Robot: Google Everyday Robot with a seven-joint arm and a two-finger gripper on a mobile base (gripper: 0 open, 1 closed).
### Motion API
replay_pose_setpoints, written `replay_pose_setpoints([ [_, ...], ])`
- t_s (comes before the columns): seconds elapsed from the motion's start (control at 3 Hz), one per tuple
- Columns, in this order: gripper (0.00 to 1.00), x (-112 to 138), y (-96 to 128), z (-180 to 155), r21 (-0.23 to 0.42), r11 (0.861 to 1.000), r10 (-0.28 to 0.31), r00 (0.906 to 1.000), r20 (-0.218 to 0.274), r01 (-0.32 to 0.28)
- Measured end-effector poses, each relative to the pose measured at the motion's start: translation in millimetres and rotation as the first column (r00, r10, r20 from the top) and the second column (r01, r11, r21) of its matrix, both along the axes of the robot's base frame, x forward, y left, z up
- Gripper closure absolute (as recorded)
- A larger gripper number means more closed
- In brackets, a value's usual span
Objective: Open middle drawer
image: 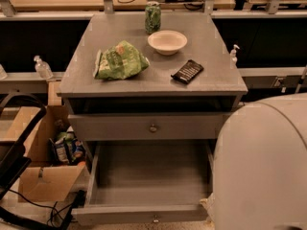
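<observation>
Though out of view, so cannot tell pincer apart or together, find only white robot shell (pixel 261 166) at 4 o'clock, just beside middle drawer (pixel 148 181) pulled out at 6 o'clock, grey inside showing, below closed knobbed drawer (pixel 153 127) and bench (pixel 211 51) carrying green bag (pixel 117 61), bowl (pixel 167 42) and can (pixel 152 17) toward 12 o'clock.

Only one part of our body (pixel 261 169) shows: a large, smooth, off-white shell filling the lower right corner. It is rounded like a dome, and its soft curved outline runs off the right side and the bottom. The surface is plain and matte, tinted slightly warm by the room light. A faint curved line arcs across it near the top. The left edge looks a little uneven low down. Our pincer lies hidden behind the shell.
</observation>
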State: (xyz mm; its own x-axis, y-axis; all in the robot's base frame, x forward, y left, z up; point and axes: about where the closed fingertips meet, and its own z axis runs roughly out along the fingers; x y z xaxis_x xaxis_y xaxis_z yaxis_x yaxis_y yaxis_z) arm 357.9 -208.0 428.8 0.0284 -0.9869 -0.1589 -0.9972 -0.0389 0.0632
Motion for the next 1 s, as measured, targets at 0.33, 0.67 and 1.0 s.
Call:
replay_pose_setpoints([
  [0.33,0.73,0.2,0.0,0.0,0.000,1.000,0.000,1.0000,0.000,0.000],
  [0.67,0.50,0.3,0.0,0.2,0.000,1.000,0.000,1.0000,0.000,0.000],
  [1.0,0.19,0.3,0.0,0.3,0.000,1.000,0.000,1.0000,0.000,0.000],
])
